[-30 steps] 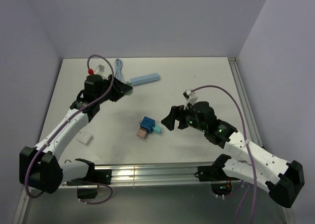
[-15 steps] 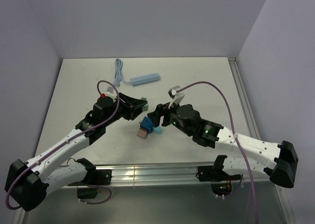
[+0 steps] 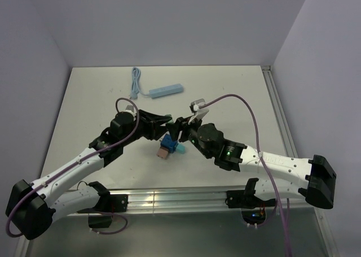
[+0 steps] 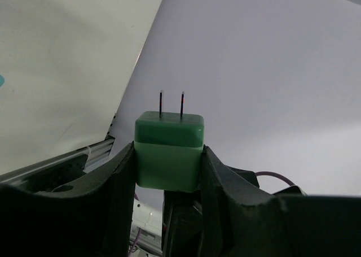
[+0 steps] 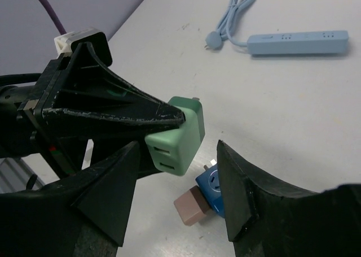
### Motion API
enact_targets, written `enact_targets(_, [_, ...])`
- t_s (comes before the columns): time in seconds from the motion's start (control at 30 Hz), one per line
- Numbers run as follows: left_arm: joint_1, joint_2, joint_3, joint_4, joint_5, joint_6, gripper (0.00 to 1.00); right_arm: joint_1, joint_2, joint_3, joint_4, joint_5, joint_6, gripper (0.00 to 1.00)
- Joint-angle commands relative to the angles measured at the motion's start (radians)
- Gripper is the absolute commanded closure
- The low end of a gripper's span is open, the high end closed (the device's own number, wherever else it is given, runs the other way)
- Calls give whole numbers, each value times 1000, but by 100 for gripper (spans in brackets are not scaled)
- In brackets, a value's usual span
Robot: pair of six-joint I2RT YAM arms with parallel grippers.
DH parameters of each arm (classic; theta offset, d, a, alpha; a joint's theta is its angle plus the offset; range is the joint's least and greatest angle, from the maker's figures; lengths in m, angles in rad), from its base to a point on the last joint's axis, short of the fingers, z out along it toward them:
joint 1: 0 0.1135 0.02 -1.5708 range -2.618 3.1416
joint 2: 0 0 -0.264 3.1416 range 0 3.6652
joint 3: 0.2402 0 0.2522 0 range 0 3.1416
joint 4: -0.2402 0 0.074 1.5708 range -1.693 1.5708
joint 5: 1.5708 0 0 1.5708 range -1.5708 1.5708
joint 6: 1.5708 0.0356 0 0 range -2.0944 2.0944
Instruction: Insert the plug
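Above the middle of the counter (image 3: 237,93), I saw the left claw (image 4: 169,155) holding the green plug (image 4: 169,141) tight. The right claw (image 5: 177,147) stood half wide on both sides of it, not touching.

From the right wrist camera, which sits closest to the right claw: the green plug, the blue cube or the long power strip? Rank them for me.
1. green plug, between the fingers of the right gripper.
2. blue cube, just below the plug.
3. power strip, far off at upper right.
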Motion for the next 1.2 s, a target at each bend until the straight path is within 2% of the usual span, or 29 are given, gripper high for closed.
enact_targets(0.0, [-14,-4,41,31,21,-50,100,9,17,-10,104,56,-27,37])
enact_targets(0.17, [-19,-10,27,44,32,-81,100,14,57,-6,129,62,-30,43])
enact_targets(0.33, [-19,-4,44,42,27,-81,100,29,82,-13,150,70,-22,44])
enact_targets(0.4, [-20,1,54,45,36,-76,100,32,90,-12,149,89,-18,48])
enact_targets(0.53, [-28,12,64,48,45,-70,100,32,110,28,78,143,-5,69])
enact_targets(0.57, [-29,10,54,60,45,-70,100,34,110,34,67,145,-5,85])
enact_targets(0.6, [-29,9,47,73,48,-70,100,32,108,39,51,146,-1,96])
enact_targets(0.63, [-29,9,41,99,52,-70,100,32,105,40,41,146,11,100])
enact_targets(0.8, [-29,19,8,194,75,-59,98,32,84,5,57,145,31,100])
enact_targets(0.87, [-31,35,11,223,102,-42,87,32,68,-4,61,145,33,100])
enact_targets(0.9, [-29,39,13,232,110,-36,77,32,64,-7,61,146,33,100])
enact_targets(0.93, [-29,42,10,245,116,-32,52,31,56,-9,58,145,33,100])
enact_targets(0.97, [-29,47,5,269,127,-24,38,31,50,-12,52,145,33,100])
enact_targets(1.0, [-29,45,5,269,128,-19,19,31,44,-13,50,145,25,100])
enact_targets(1.07, [-29,41,8,248,127,10,4,32,18,-23,50,143,21,100])
enact_targets(1.1, [-28,38,10,219,127,24,0,32,8,-32,46,143,19,100])
enact_targets(1.17, [-7,18,-2,199,142,51,1,31,-27,-41,23,154,19,100])
